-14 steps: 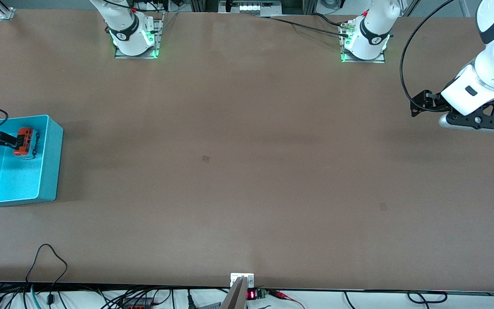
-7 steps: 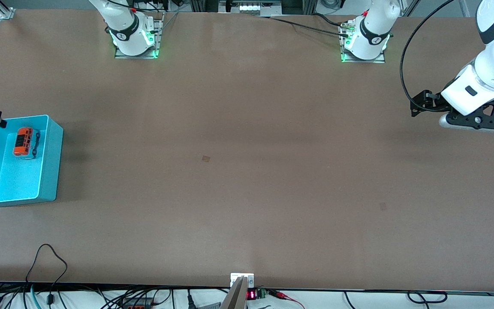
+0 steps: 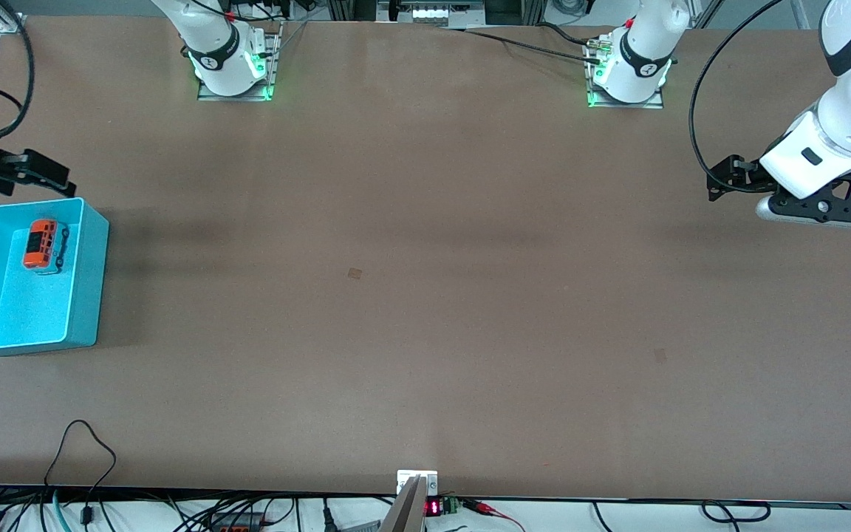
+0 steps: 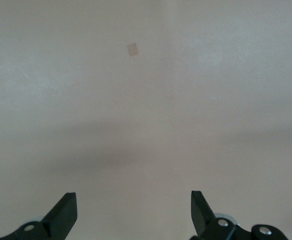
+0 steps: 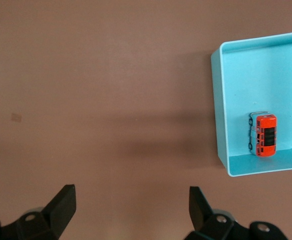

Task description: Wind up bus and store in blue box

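The bus (image 3: pixel 44 244) lies inside the blue box (image 3: pixel 89 281), in its corner toward 12 o'clock. Right gripper (image 3: pixel 30 171), fingers spread and empty, hangs above the table (image 3: pixel 425 295) beside the box. Left gripper (image 4: pixel 133 212), also spread, waits over bare tabletop.

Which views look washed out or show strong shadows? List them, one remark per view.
Left wrist view: pale, washed-out table, with a soft dark shadow band across it. Right wrist view: truer colours; bus and blue box are crisp, a shadow band beside the box. Front view: evenly lit, with green glow at both arm bases.
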Available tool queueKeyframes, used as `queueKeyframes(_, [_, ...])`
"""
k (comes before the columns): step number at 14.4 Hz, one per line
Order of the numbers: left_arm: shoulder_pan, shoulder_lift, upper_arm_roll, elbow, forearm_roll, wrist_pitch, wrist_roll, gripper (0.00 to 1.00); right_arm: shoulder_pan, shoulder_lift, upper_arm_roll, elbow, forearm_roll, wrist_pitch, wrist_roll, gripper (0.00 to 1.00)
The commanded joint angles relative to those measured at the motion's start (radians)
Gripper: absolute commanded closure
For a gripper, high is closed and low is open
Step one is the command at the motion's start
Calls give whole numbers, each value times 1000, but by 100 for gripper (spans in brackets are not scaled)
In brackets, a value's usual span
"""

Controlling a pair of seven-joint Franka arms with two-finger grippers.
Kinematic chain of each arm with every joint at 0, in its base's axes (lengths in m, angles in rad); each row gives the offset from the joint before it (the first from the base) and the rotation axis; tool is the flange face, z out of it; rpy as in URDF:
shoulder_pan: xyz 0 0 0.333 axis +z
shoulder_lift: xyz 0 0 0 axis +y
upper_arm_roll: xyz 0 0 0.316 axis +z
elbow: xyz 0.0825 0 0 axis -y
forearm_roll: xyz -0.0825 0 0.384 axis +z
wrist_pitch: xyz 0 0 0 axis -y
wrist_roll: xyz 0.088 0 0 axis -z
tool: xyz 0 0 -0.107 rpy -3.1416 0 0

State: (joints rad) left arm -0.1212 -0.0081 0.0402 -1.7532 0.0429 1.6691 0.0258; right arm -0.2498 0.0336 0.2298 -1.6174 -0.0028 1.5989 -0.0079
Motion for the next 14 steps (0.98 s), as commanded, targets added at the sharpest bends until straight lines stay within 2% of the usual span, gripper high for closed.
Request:
queueKeyframes(1, [3, -15, 0, 0, 2, -14, 22, 0, 46, 25, -24, 66, 1, -65, 5, 0])
queueKeyframes(2, [3, -15, 0, 0, 2, -14, 22, 0, 90, 29, -73, 76, 0, -74, 5, 0])
queueKeyframes(5, [3, -15, 0, 0, 2, -14, 22, 0, 301, 37, -300, 77, 6, -76, 5, 0])
queueKeyframes(6, [3, -15, 0, 0, 2, -14, 22, 0, 332, 37, -334, 77, 7, -73, 5, 0])
queueKeyframes(14, [3, -15, 0, 0, 2, -14, 22, 0, 320, 37, -336, 74, 3, -68, 5, 0])
